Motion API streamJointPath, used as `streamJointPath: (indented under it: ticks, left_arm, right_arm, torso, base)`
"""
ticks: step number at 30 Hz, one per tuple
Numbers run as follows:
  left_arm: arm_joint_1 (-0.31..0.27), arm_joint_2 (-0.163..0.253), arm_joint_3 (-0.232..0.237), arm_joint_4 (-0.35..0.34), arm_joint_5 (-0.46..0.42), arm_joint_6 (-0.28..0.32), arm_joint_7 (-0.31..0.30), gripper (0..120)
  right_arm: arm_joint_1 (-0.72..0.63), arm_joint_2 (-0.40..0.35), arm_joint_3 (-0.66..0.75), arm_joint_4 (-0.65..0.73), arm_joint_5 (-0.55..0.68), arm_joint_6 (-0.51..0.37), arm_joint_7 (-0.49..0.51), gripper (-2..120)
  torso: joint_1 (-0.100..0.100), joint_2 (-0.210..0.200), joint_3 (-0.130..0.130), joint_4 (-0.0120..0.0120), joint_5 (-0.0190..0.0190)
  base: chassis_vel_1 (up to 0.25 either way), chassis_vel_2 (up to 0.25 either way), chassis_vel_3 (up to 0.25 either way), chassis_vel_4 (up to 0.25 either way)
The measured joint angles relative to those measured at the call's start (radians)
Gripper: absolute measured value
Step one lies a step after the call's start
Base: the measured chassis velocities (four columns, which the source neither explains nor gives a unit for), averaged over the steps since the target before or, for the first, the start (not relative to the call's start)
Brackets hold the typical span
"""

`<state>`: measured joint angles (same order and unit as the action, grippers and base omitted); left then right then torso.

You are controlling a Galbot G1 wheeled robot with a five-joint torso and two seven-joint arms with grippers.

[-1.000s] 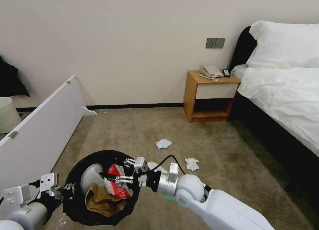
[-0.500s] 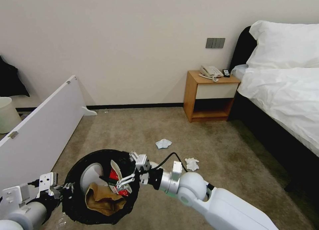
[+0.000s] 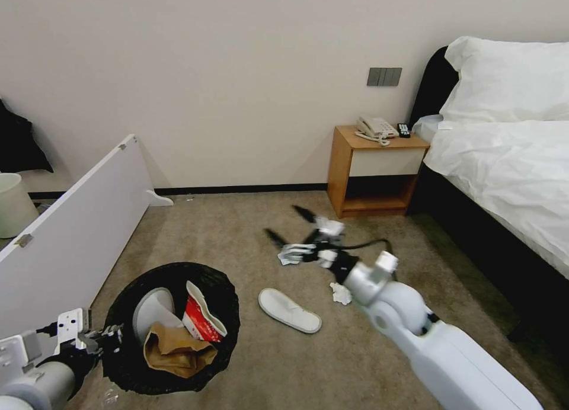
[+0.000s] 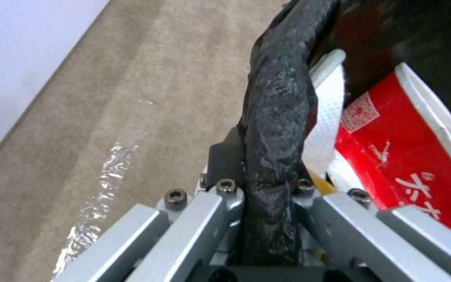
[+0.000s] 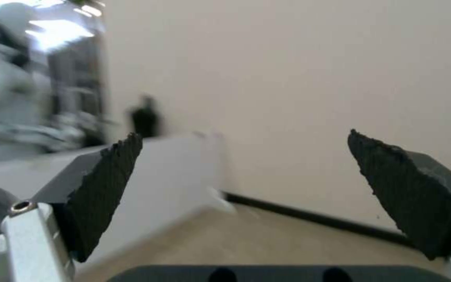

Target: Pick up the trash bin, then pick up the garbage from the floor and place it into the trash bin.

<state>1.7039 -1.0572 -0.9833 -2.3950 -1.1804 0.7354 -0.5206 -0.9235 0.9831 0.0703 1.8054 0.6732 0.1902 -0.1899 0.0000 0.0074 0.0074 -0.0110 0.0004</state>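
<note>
Right tool (image 3: 289, 224) gapes above floor (image 3: 237, 232); left tool (image 3: 106, 337) clamps trash bin (image 3: 127, 371).

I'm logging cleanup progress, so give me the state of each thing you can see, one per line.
trash bin: held at its rim, partly filled
left gripper: shut on the rim
right gripper: jaws open, empty, above the floor
slipper: on the floor
tissues: on the floor

bin (image 3: 127, 371): round, black liner over rim, tilted, at 7 o'clock
in bin: slipper (image 3: 153, 306), red packet (image 3: 200, 321), brown paper bag (image 3: 175, 354)
floor (image 3: 237, 238): beige carpet
on floor: white slipper (image 3: 289, 310) at 6 o'clock; tissue (image 3: 340, 293) beside it; another tissue (image 3: 288, 255) farther out
</note>
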Motion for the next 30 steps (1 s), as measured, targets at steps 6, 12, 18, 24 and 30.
streamJointPath:
  ticks: [6, 12, 18, 24, 30]
  left_arm:
    - [-0.019, -0.021, -0.015, 0.025, 0.047, 0.000, 0.009, 3]
    - [-0.032, -0.054, -0.013, 0.049, 0.094, 0.000, 0.019, 3]
    - [-0.013, -0.073, -0.013, 0.074, 0.132, 0.000, 0.045, 3]
    - [0.004, -0.080, 0.001, 0.090, 0.156, 0.000, 0.059, 3]
    - [-0.003, -0.067, 0.001, 0.090, 0.145, 0.000, 0.062, 3]
  right_arm:
    - [-0.306, 0.080, 0.300, -0.003, -0.175, 0.012, 0.041, 100]
    - [-0.524, 0.295, 0.508, 0.004, -0.352, 0.046, 0.011, 100]
    - [-0.641, 0.450, 0.671, -0.005, -0.539, 0.144, -0.073, 100]
    - [-0.668, 0.542, 0.747, -0.011, -0.575, 0.198, -0.121, 100]
    - [-0.659, 0.581, 0.766, -0.014, -0.592, 0.217, -0.139, 100]
  torso:
    - [0.000, 0.000, 0.000, -0.0005, -0.0001]
    - [0.000, 0.000, 0.000, 0.0002, -0.0008]
    - [0.000, 0.000, 0.000, -0.0003, -0.0007]
    - [0.000, 0.000, 0.000, 0.0005, -0.0005]
    - [0.000, 0.000, 0.000, 0.0001, -0.0005]
  base:
    - [0.000, 0.000, 0.000, 0.000]
    - [0.000, 0.000, 0.000, 0.000]
    - [0.000, 0.000, 0.000, 0.000]
    - [0.000, 0.000, 0.000, 0.000]
    - [0.000, 0.000, 0.000, 0.000]
